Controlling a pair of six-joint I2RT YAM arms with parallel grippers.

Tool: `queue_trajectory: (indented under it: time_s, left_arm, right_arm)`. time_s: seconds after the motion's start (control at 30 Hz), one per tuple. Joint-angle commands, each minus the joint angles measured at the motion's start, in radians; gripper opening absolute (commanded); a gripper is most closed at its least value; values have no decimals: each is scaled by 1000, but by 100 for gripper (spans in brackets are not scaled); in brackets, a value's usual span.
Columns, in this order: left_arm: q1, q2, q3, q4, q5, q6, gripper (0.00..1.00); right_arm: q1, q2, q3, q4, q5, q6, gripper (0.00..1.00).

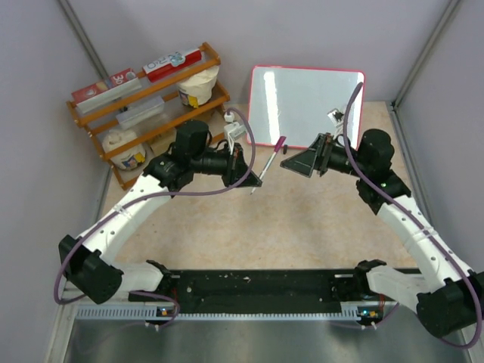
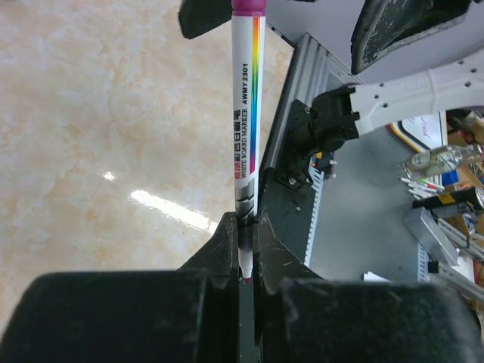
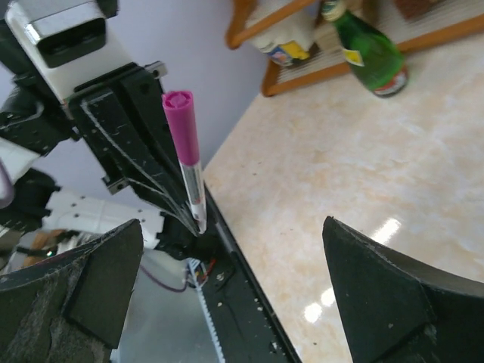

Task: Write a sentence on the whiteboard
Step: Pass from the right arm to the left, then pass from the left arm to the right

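Left gripper (image 2: 246, 231) clamped tight on the marker (image 2: 245, 106); right gripper (image 1: 293, 164) gaped wide just beside it, whiteboard (image 1: 302, 98) standing behind both

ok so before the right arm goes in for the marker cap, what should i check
1. Left fingers shut on the marker: ok, clamped at the end away from the cap.
2. Cap on and exposed for grabbing: ok, the magenta cap sticks out free.
3. Right fingers open: ok, spread wide.
4. Cap between the right fingers: not ok, it stands ahead of them and left of centre in the right wrist view.
5. Whiteboard face free for writing: ok, no writing seen in the top view.
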Motion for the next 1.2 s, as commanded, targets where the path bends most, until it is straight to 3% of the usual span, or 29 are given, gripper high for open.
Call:
queue_trajectory:
  time_s: [0.0,0.1,0.2,0.4,0.67,1.03,1.17]
  left_arm:
    - [0,-18,66,-112,133,104,0]
    - [-1,-16,80,-118,164,101,0]
    - [-1,-18,79,-107,176,89,0]
    - [-1,-10,76,-115,219,98,0]
    - [-1,-4,79,-139,228,116,0]
    - [-3,8,71,-170,239,138,0]
    - [-1,8,63,-178,240,147,0]
  right_arm:
    - [9,13,-33,258,-199,117,98]
    - [52,16,-33,299,-227,106,96]
    - [108,28,15,207,-218,31,90]
    - [158,67,41,162,-199,-9,67]
    - [168,93,47,164,-192,0,51]
    - [202,119,47,236,-207,43,42]
    - [204,123,52,248,-222,49,34]
